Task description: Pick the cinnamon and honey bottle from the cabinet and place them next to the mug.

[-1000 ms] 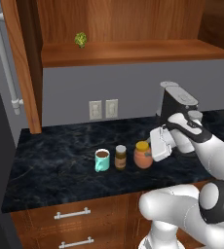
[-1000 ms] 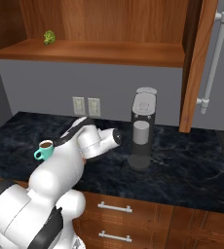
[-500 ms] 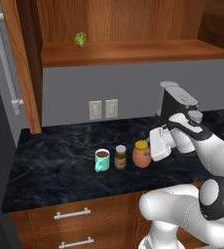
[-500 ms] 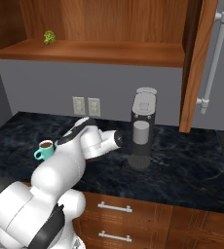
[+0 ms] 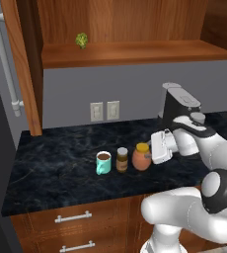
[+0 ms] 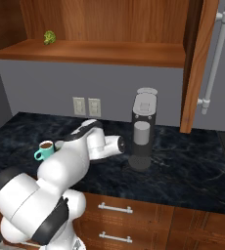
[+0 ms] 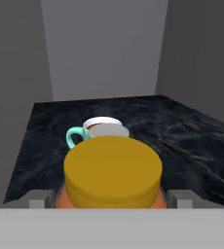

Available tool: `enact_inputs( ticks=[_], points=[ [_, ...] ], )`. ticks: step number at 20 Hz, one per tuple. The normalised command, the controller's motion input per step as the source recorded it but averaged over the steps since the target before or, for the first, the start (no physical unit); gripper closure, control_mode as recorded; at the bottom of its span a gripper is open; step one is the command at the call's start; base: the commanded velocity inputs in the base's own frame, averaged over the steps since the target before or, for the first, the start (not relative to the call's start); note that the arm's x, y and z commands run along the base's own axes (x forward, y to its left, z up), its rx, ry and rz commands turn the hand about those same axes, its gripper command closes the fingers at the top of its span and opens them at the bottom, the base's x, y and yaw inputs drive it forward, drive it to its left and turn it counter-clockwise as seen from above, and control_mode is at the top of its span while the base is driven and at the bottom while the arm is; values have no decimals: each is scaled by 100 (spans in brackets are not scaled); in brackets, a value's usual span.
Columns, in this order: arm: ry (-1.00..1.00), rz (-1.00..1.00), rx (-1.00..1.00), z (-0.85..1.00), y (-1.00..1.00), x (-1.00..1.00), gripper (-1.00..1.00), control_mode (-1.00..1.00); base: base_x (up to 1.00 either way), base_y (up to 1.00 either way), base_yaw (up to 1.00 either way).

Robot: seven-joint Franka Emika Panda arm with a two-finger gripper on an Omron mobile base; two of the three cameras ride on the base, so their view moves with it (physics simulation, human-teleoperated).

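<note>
On the dark counter, the teal mug (image 5: 103,162) with brown liquid, the slim dark cinnamon (image 5: 122,159) and the orange, yellow-lidded honey bottle (image 5: 141,156) stand in a row, left to right. My gripper (image 5: 150,153) is level with the honey bottle at its right side. In the hand view the honey bottle (image 7: 113,172) sits between the gripper (image 7: 111,198) fingers, which touch it on both sides. Behind it are the cinnamon lid (image 7: 109,132) and the mug (image 7: 80,134). From the right, the mug (image 6: 45,150) shows beside my arm. The cabinet (image 5: 135,52) shelf is above.
A dark coffee machine (image 5: 177,106) (image 6: 144,129) stands on the counter right behind my hand. A small green item (image 5: 81,39) lies on the cabinet shelf. Wall outlets (image 5: 104,110) sit behind the mug. Drawers with silver handles (image 5: 73,217) are below the counter edge.
The arm has barely shifted. The mug and cinnamon stand where they were; the honey bottle has moved slightly left.
</note>
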Motion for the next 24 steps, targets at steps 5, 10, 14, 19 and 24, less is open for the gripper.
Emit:
enact_inputs(
  ticks=[5, 10, 14, 19, 24],
  points=[
    [0, 0, 0, -20, -1, 0, 100, -100, 0, 0, 0],
    [0, 0, 0, -8, 0, 0, 100, -100, 0, 0, 0],
    [0, 0, 0, -3, 0, 10, 100, -100, 0, 0, 0],
    [0, 0, 0, 0, 0, 43, 100, -100, 0, 0, 0],
    [0, 0, 0, -6, -1, 16, 100, -100, 0, 0, 0]
  ],
)
